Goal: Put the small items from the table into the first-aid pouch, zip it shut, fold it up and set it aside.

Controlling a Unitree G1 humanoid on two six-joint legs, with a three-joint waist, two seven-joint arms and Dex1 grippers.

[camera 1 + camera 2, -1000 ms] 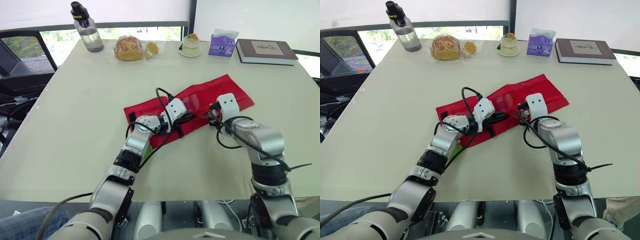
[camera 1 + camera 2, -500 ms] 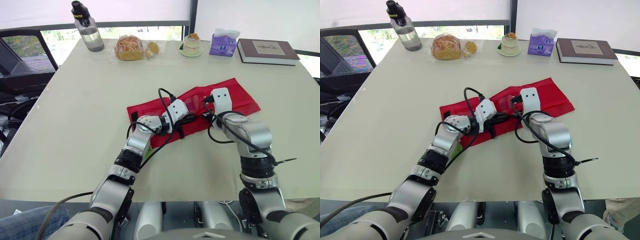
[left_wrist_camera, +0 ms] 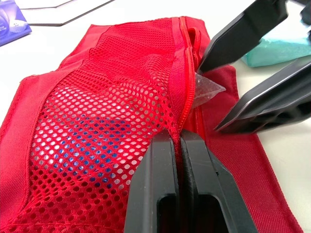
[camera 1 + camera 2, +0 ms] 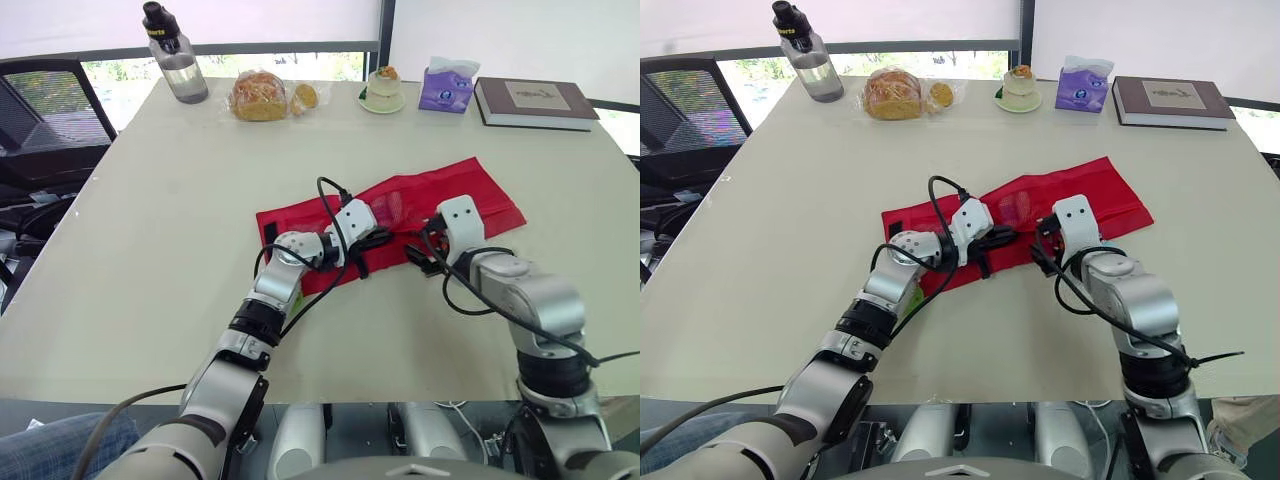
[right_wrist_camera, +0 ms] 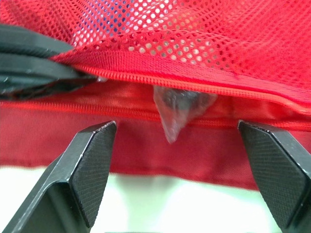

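The red first-aid pouch (image 4: 455, 195) lies flat at the table's middle, its mesh pocket unzipped. My left gripper (image 3: 177, 138) is shut on the pocket's zipper edge and lifts it a little. A corner of a clear plastic packet (image 5: 177, 109) pokes out of the slit. My right gripper (image 5: 176, 130) stands open just in front of that packet, one finger on each side, touching nothing. In the left eye view it sits at the pouch's near edge (image 4: 422, 255). Blue items (image 3: 92, 141) show through the mesh. A teal item (image 3: 279, 48) lies on the table beside the pouch.
Along the far edge stand a water bottle (image 4: 176, 60), bagged bread (image 4: 258, 97), a dessert on a saucer (image 4: 382, 92), a tissue pack (image 4: 446, 88) and a book (image 4: 535, 102). A black chair (image 4: 45, 115) is off the left side.
My right gripper has opened wide and let go of the clear packet at the zipper slit. The left gripper keeps its hold.
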